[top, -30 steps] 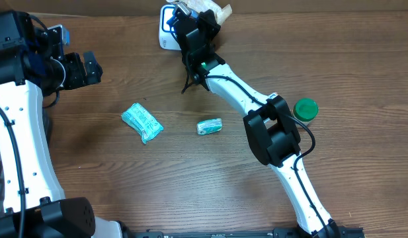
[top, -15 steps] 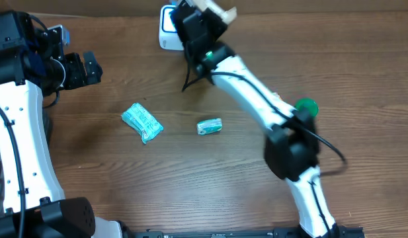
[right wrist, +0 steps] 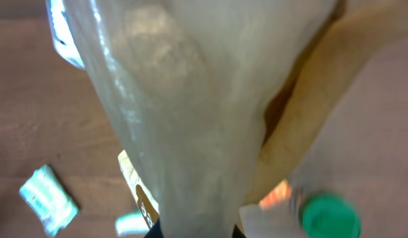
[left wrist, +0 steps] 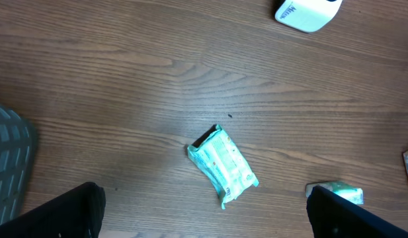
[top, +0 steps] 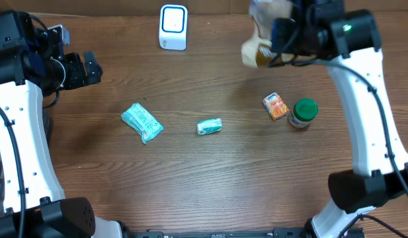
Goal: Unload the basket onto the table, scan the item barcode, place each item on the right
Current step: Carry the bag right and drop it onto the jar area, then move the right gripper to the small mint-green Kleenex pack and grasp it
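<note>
One pale pouch [top: 255,51] hangs pinched in my right gripper [top: 281,38], well off the scanner [top: 172,26], left gripper [top: 88,68] wide; next, probably, setting it down.

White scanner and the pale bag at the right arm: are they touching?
Apart. The overhead view shows bare table between the white scanner and the pale bag.

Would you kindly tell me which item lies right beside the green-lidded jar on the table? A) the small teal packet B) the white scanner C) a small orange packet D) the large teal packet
C: the small orange packet lies close beside the green-lidded jar, on its left in the overhead view, while the white scanner and both teal packets sit much farther off.
</note>
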